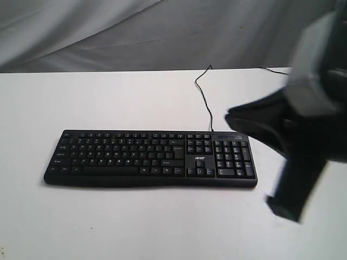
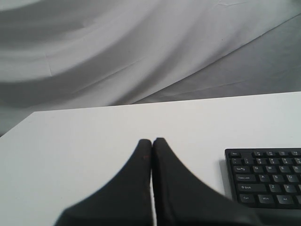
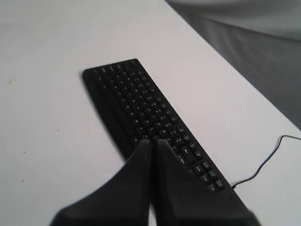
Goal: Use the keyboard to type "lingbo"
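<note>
Presently: approach stage, no key looks pressed yet. The keyboard (image 1: 150, 158) lies flat on the white table (image 1: 135, 92), lower centre of the exterior frame, with its cable (image 1: 205, 97) trailing toward the upper right. The right gripper (image 3: 151, 141) hangs blurred at the right edge of the exterior frame, above the number-pad end. Its jaws are pressed together and hold nothing. The left gripper (image 2: 151, 140) is likewise closed and empty, off the keyboard's Ctrl/Shift end.

Judgement: "l" comes first. The next move calls for shifting the right tip leftward over the letter block, then a short vertical dab on one key only.

Containers: none in view.
</note>
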Controlling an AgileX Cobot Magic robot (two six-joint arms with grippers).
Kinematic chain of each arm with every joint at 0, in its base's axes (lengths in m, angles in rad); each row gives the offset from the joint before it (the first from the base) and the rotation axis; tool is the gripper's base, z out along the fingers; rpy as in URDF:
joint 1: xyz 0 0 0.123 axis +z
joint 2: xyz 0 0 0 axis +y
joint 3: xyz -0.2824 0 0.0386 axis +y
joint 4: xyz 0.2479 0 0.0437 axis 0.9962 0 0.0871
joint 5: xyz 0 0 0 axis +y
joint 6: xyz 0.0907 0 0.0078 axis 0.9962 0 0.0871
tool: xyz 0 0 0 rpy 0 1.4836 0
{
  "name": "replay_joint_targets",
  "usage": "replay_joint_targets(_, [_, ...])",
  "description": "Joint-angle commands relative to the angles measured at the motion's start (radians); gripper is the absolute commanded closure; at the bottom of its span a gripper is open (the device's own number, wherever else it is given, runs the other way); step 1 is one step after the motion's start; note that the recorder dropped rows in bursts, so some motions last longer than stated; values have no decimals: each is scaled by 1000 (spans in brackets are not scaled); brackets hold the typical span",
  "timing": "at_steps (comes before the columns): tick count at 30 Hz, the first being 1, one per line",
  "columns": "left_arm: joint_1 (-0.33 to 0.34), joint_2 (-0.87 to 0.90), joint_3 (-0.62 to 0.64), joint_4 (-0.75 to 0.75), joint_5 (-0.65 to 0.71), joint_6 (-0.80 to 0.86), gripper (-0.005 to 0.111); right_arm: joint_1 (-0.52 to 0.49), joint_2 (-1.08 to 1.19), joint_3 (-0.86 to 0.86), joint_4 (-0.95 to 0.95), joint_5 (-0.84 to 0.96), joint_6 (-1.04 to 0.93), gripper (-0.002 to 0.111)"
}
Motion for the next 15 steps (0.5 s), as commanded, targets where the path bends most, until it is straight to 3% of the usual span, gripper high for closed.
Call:
replay_joint_targets(1, [-4, 3, 5, -1, -6, -3, 106, -6, -302, 131, 8, 62, 17, 108])
replay_joint_targets(7, [-4, 3, 5, -1, -6, -3, 106, -6, -587, 215, 5, 77, 17, 108])
replay_joint_targets(15, [-4, 3, 5, -1, -6, -3, 106, -6, -695, 260, 5, 69, 17, 108])
